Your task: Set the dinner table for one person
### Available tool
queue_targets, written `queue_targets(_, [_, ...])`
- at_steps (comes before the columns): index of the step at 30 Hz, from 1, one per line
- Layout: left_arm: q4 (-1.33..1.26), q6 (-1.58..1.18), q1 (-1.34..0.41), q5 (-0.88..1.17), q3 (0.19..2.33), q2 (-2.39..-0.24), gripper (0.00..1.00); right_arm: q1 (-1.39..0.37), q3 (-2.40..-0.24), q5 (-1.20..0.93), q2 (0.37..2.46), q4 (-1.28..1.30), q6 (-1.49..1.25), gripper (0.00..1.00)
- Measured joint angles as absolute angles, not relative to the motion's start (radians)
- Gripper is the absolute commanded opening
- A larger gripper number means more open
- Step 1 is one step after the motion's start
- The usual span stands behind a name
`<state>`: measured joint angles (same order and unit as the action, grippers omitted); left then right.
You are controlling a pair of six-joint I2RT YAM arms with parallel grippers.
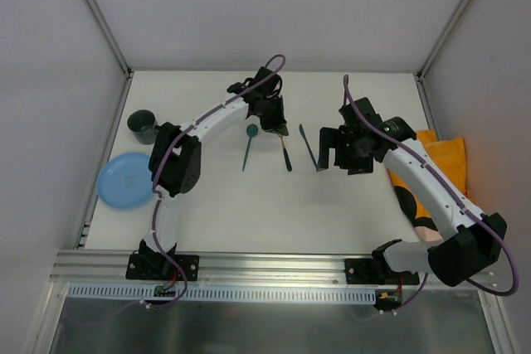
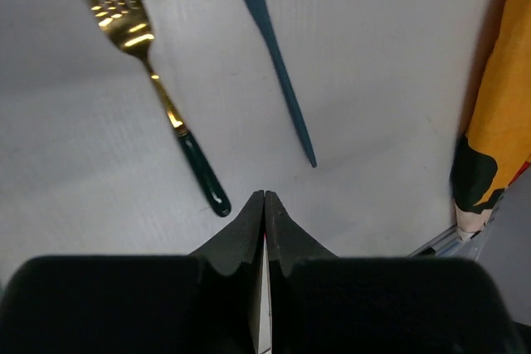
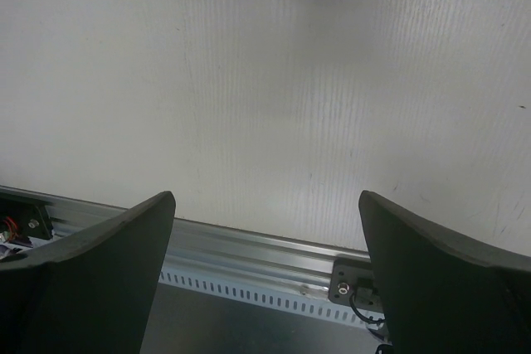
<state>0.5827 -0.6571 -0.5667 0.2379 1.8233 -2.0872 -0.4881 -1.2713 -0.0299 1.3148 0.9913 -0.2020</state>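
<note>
White table (image 1: 332,196) spreads beneath both arms, and little of the place setting looks done. Above it the left gripper (image 2: 264,198) is clenched tight on nothing. The green handle end of the fork (image 2: 153,80) lies below its tips, and the knife (image 2: 278,64) lies a little ahead. Over bare table the right gripper (image 3: 265,198) hangs spread wide and empty, with the cutlery handle tips ahead of it. Fork, knife and spoon (image 1: 248,147) lie in a loose row mid-table, around no plate. Well off on the left gripper's outer side sit the plate (image 1: 124,180) and cup (image 1: 143,124). Far on the right gripper's side the orange mat (image 1: 444,159) lies bunched, partly under that arm. By my judgement mat, plate, cup and cutlery all need arranging, and the arm over the mat stands in the way.
</note>
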Motion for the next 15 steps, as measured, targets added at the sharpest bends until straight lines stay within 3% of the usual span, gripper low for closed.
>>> queue_targets(15, [0.422,-0.703,-0.651,0.495,1.931,-2.277,0.0,-0.486,-1.237,0.025,1.232,1.018,-0.222,1.0])
